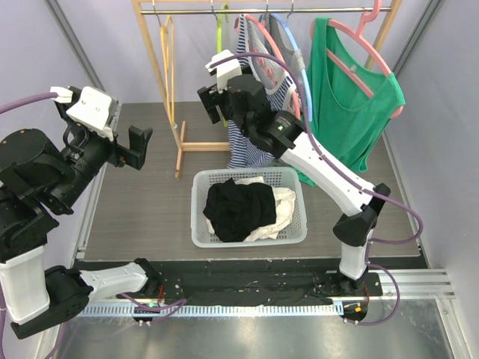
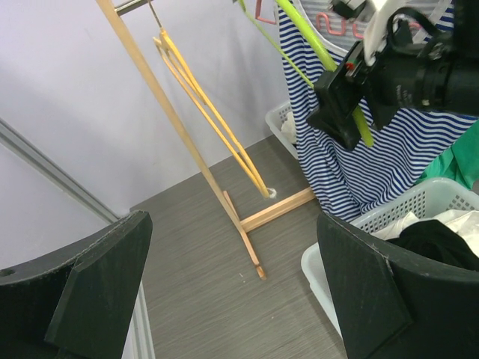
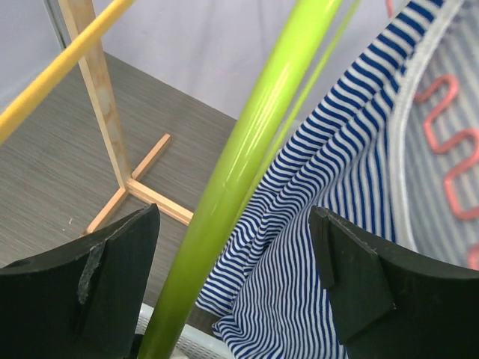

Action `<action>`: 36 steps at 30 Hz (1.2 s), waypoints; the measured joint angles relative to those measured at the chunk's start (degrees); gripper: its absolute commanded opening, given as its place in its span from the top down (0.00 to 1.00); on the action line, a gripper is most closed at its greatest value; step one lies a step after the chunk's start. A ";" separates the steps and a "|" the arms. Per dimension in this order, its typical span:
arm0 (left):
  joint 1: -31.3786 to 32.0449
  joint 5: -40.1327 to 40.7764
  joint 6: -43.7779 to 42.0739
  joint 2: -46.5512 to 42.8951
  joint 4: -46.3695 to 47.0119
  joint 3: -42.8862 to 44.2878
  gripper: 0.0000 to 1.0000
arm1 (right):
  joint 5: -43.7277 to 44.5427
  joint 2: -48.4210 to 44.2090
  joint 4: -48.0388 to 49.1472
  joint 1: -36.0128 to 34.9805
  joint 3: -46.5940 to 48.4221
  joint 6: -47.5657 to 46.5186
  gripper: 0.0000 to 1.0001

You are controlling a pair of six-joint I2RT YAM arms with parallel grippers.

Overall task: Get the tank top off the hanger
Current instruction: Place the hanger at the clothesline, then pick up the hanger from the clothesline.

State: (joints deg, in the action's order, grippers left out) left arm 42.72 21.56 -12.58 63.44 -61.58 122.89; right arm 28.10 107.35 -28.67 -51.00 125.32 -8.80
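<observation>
left to right, from above: the left tool [image 1: 137,148] hovers over the dark counter [image 1: 142,209], its jaws spread wide and holding nothing, well apart from any clothing. just to its right stands a wooden rack [image 1: 179,142] with bare yellow hangers [image 1: 168,67] on its rail. in front of the rack, mid-counter, a white basket [image 1: 198,217] holds black and white garments.

next along the rail hangs a lime green hanger [image 3: 247,164]. the right tool [image 3: 236,280] is raised to it, jaws wide, with the hanger's sloping arm passing between the fingers [image 3: 112,284] but not clamped. touching that arm on its right is the task's thing, a blue and white striped tank top [image 3: 329,194], still hanging from the rail. whether it sits on the lime hanger or on one behind it cannot be told. farthest right, a green tank top [image 1: 352,105] hangs on a pink hanger [image 1: 359,52].

the step looks like letting go of the lime hanger. to take the top off well, the right tool likely needs to shift right so it closes on striped cloth, not the bare bar, then lift the strap up and over the hanger's end rather than pulling straight down, which could drag the hanger off the rail. bringing the left tool in to steady the hanger would help.
</observation>
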 measured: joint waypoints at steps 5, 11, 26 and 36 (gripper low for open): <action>0.00 -0.17 0.15 0.15 0.00 0.00 0.04 | -0.17 -3.56 -0.17 -0.39 -0.81 0.59 0.09; 0.00 -0.33 0.15 0.20 -0.02 0.00 0.04 | -0.42 -11.06 -0.57 -1.09 -4.50 1.68 0.08; -0.39 -1.70 0.24 0.31 -0.68 0.55 0.04 | 1.27 -23.10 0.92 7.10 -9.11 2.40 0.14; -0.66 -2.34 0.42 0.33 -1.31 0.59 0.04 | -3.30 -22.18 0.26 13.46 -11.21 4.68 0.25</action>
State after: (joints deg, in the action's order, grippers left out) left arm 42.06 19.22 -12.16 63.77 -62.89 123.48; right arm 24.80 85.17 -28.40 -37.54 114.10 -4.12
